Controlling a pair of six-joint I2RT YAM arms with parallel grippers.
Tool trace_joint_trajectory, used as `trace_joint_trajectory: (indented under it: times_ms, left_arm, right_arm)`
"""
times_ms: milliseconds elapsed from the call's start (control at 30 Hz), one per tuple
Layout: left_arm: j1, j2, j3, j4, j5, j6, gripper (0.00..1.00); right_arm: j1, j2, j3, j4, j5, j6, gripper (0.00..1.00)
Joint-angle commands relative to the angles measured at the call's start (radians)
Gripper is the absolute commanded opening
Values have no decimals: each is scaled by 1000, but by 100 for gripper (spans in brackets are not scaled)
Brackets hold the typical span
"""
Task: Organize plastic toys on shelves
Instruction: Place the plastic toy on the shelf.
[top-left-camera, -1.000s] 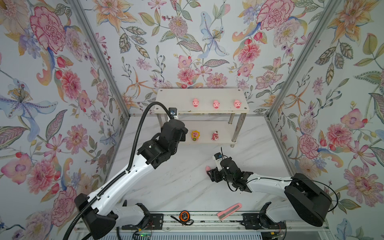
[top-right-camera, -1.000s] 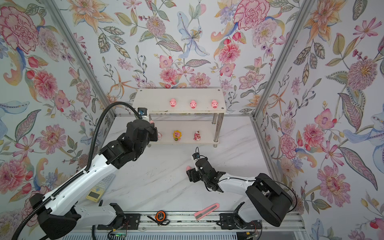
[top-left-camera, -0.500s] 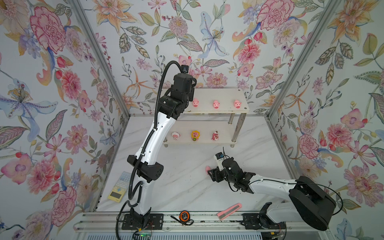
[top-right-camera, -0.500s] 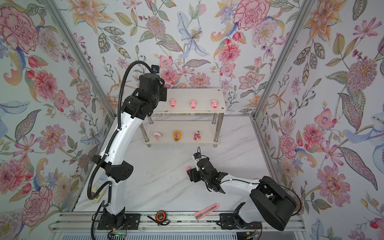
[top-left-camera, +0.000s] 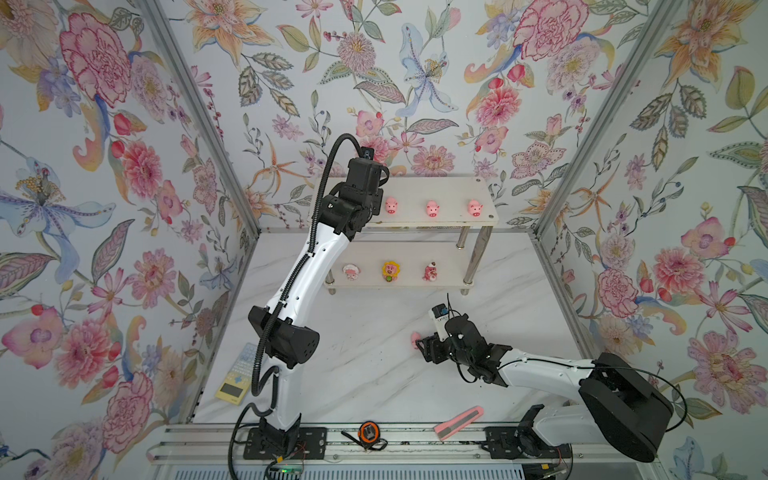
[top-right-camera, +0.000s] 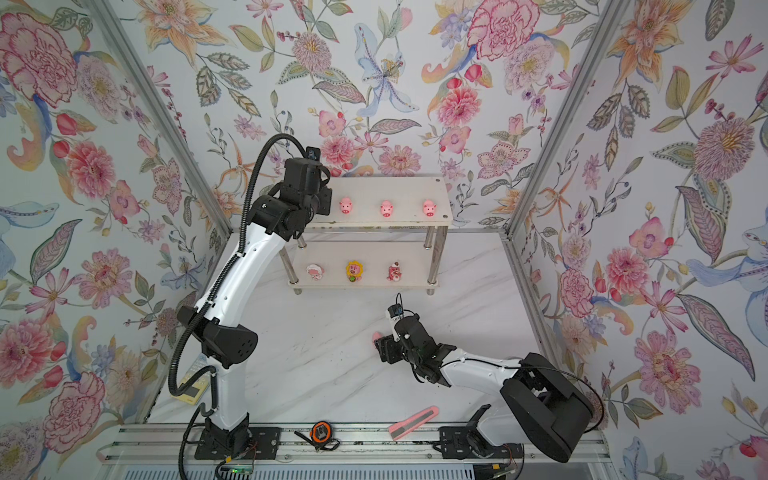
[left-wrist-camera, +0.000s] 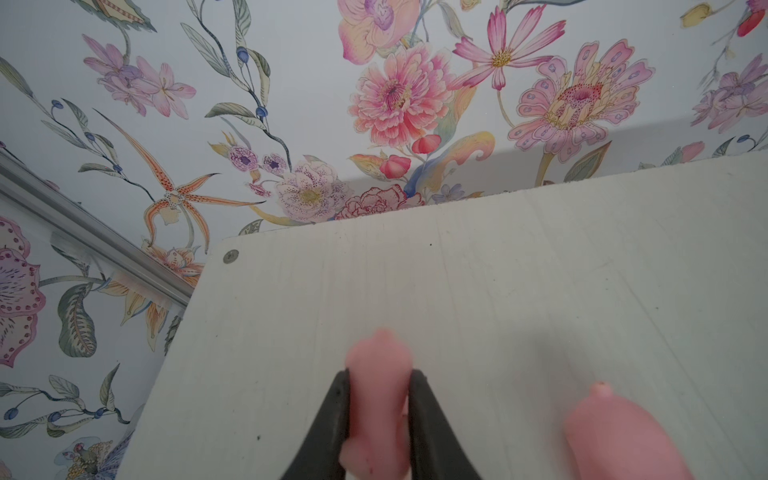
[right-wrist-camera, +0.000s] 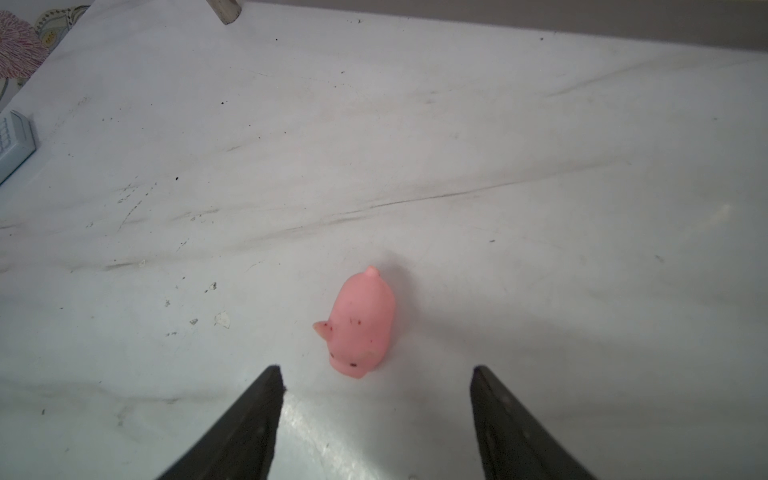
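The shelves (top-left-camera: 486, 216) stand against the back wall. Three pink pigs (top-left-camera: 432, 209) sit in a row on the top board. On the lower board are a whitish figure (top-left-camera: 351, 272), a yellow-maned figure (top-left-camera: 390, 271) and a red-pink figure (top-left-camera: 430, 272). My left gripper (left-wrist-camera: 379, 374) hangs over the top board's left end, shut on a pink pig (left-wrist-camera: 378, 399), with a neighbouring pig (left-wrist-camera: 615, 436) beside it. Another pig (right-wrist-camera: 359, 324) lies on the marble table just ahead of my open right gripper (right-wrist-camera: 376, 370), which does not touch it.
An orange-black tape measure (top-left-camera: 368, 432) and a flat pink-and-grey bar (top-left-camera: 459, 422) lie at the front rail. A yellow-and-blue calculator (top-left-camera: 237, 378) rests by the left wall. Chrome legs (top-left-camera: 471, 268) hold the boards. Flowered walls close in three sides.
My left arm swung up from in front of the lower board to the top board's left end, uncovering the whitish figure. The right gripper and the pig on the table stayed put.
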Motion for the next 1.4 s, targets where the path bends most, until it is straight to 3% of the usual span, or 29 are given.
trace_joint_trajectory:
  times_ms: [0,400,1133,1367]
  left_arm:
    - [-1,-57,-38,-18,-11,-21,26]
    - [1,-258,-349,129,41,-95,28]
    - [2,-165,-299,131,47,-94,36]
    - [1,-176,-287,123,23,-95,62]
  right_arm:
    - [-5,15,-5,-6,-11,14,73]
    - [-5,7,-5,-7,-31,23,73]
    - [-4,-12,-11,-10,-23,21,74]
    - [-5,-11,-11,-9,-23,22,74]
